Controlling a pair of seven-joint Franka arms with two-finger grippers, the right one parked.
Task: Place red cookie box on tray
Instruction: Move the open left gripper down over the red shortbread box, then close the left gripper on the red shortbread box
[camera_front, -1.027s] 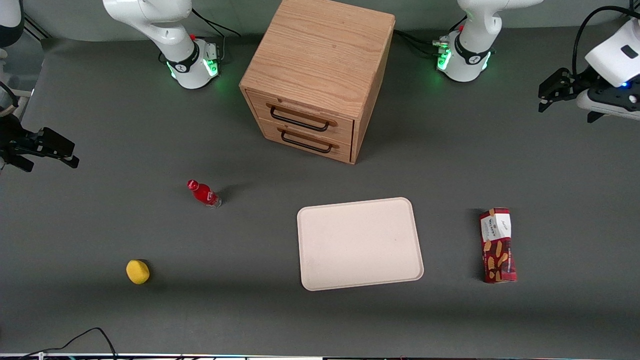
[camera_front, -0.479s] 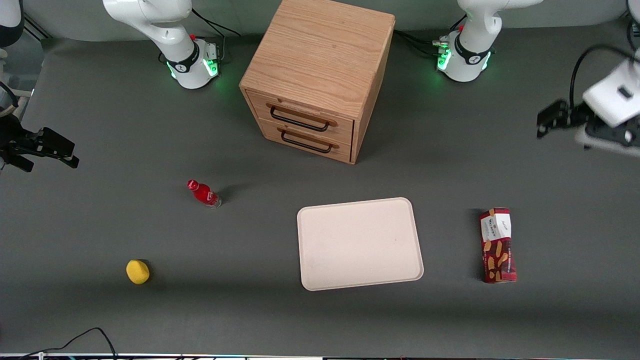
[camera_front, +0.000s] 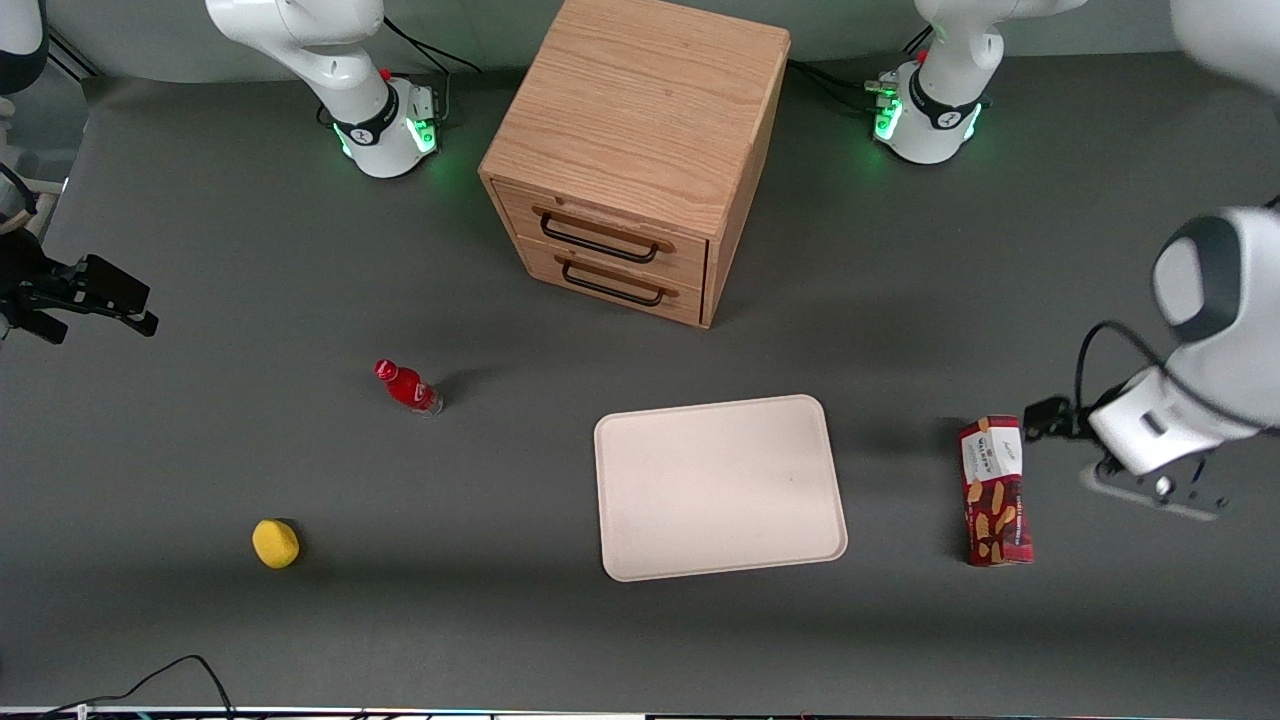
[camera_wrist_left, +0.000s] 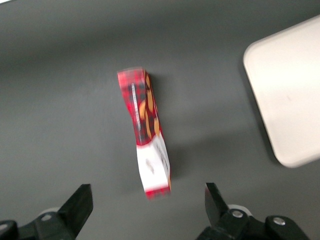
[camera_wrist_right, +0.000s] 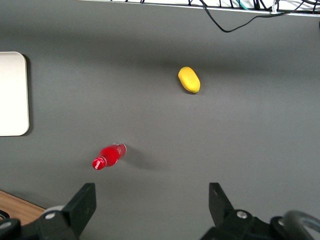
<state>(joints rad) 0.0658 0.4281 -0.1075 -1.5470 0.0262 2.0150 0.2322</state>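
Observation:
The red cookie box (camera_front: 995, 500) lies flat on the grey table, beside the tray toward the working arm's end, white label end farther from the front camera. It also shows in the left wrist view (camera_wrist_left: 147, 135). The cream-white tray (camera_front: 720, 487) lies empty near the table's middle, and two corners show in the left wrist view (camera_wrist_left: 290, 95). My left gripper (camera_front: 1040, 420) is still high above the table, near the box's label end. In the wrist view the gripper (camera_wrist_left: 147, 195) is open wide and empty, with the label end lying well below its fingertips (camera_wrist_left: 82, 197).
A wooden two-drawer cabinet (camera_front: 630, 150) stands farther from the front camera than the tray. A small red bottle (camera_front: 408, 387) and a yellow lemon-like object (camera_front: 275, 543) lie toward the parked arm's end. A black cable (camera_front: 180, 670) lies at the front edge.
My left arm has swung from high at the table's end down toward the front camera, ending still high above the table, near the box's label end. The box and tray have not moved.

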